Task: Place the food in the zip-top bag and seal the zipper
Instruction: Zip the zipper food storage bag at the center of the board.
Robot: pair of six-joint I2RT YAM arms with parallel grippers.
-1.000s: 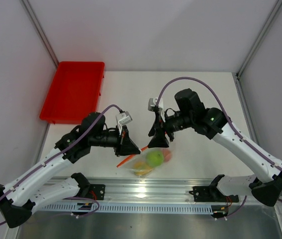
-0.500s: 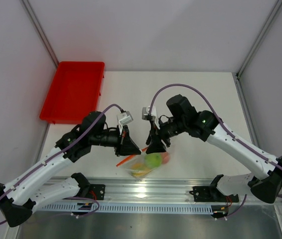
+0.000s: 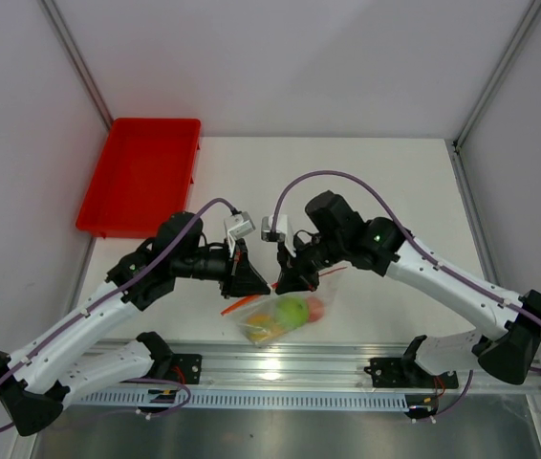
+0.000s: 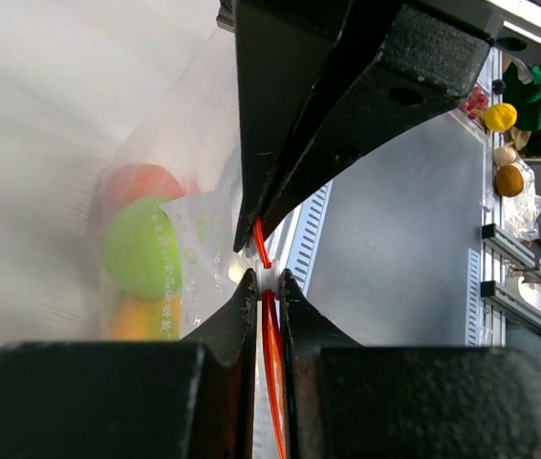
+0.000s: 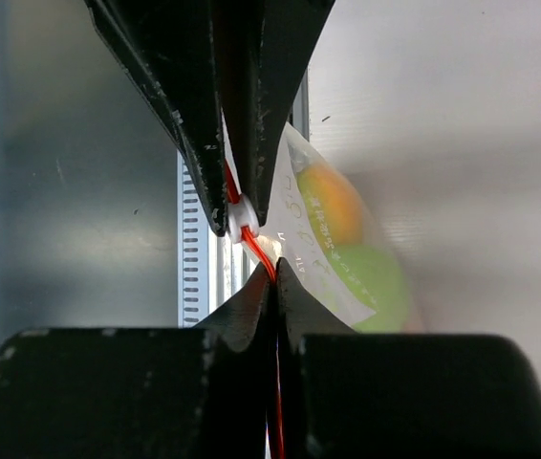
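Observation:
The zip-top bag (image 3: 285,316) lies at the table's near edge with the food inside: a green fruit (image 3: 295,308), a yellow-orange one (image 3: 266,322) and a pinkish one (image 3: 317,307). Its orange-red zipper (image 3: 240,306) runs along the mouth. My left gripper (image 4: 268,280) is shut on the zipper (image 4: 271,344), right at a small white slider (image 4: 268,277). My right gripper (image 5: 275,271) faces it tip to tip and is shut on the same zipper (image 5: 257,249), just beside the slider (image 5: 242,220). In the top view both grippers (image 3: 261,286) (image 3: 284,284) meet over the bag's mouth.
A red tray (image 3: 141,177) sits at the far left of the table. An aluminium rail (image 3: 280,368) runs along the near edge just below the bag. White walls close in on both sides.
My right gripper has moved left and down to meet the left one and has closed on the zipper. The left gripper has kept its grip and place.

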